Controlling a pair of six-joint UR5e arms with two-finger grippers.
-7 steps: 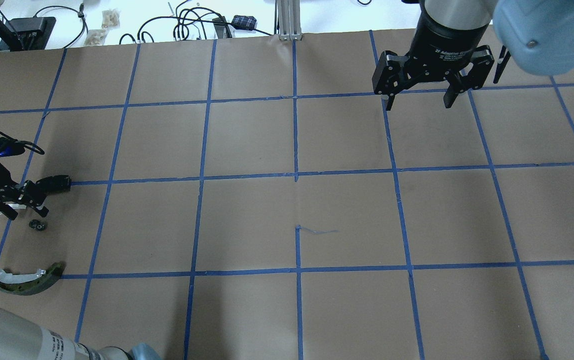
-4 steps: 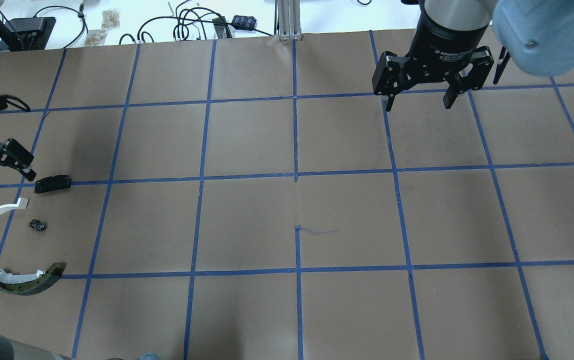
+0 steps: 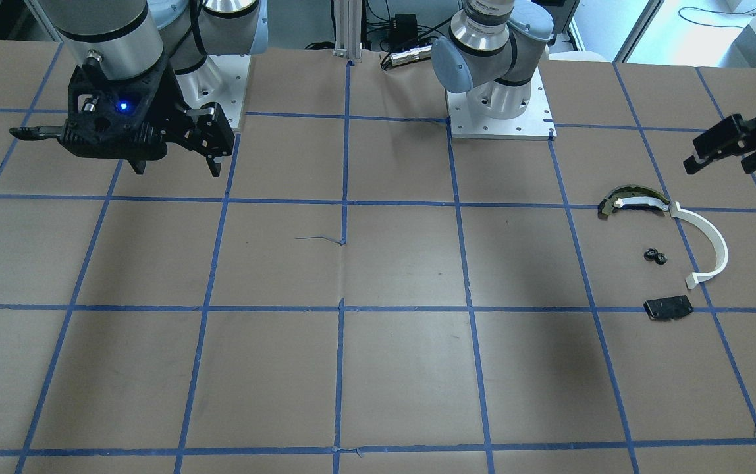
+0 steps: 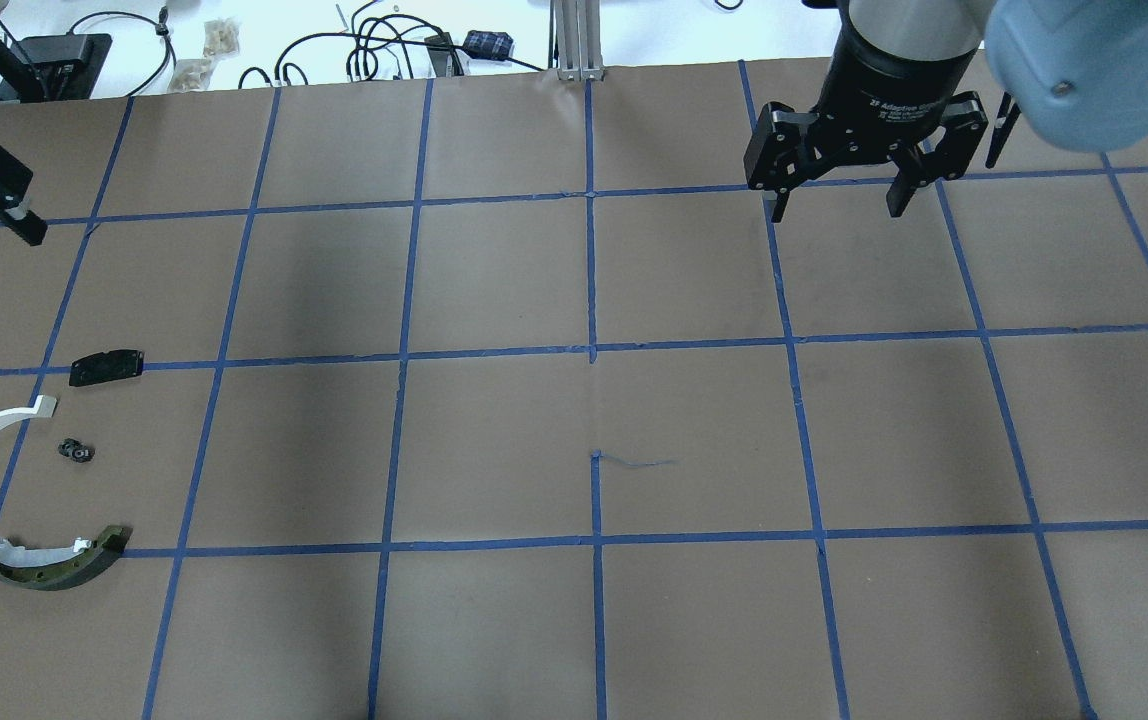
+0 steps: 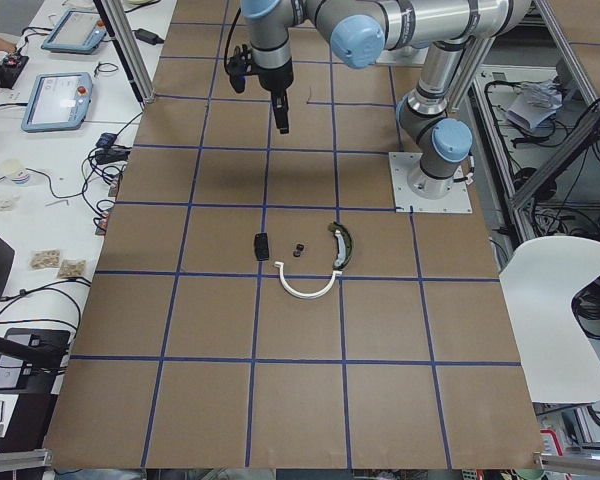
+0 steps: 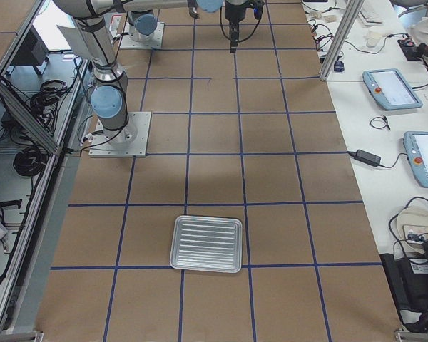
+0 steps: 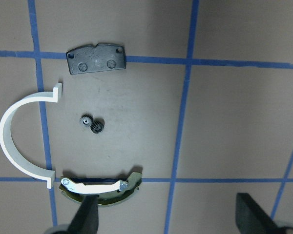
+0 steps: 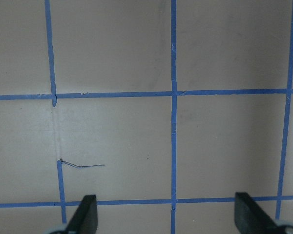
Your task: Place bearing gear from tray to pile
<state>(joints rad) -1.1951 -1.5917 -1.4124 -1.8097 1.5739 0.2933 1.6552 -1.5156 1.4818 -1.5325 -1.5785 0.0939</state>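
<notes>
L gripper (image 7: pixel 168 219) pulled away from bearing gear (image 4: pixel 77 451), wide open, empty; R gripper (image 4: pixel 839 212) wide, empty.

Left tool (image 7: pixel 168 214) and right tool (image 8: pixel 166 214) hover, seemingly open.

We can read only one text. In the overhead view, white letters stand on the black body of the right tool (image 4: pixel 838 212): the word "Adaptive", with what looks like "2F" before it. After it comes a word that begins with "G", and the rest of that word is hidden. A smaller white line under it is too fine to read. The screens of the tablets (image 6: pixel 392 89) beside the table are too small for us to read.
</notes>
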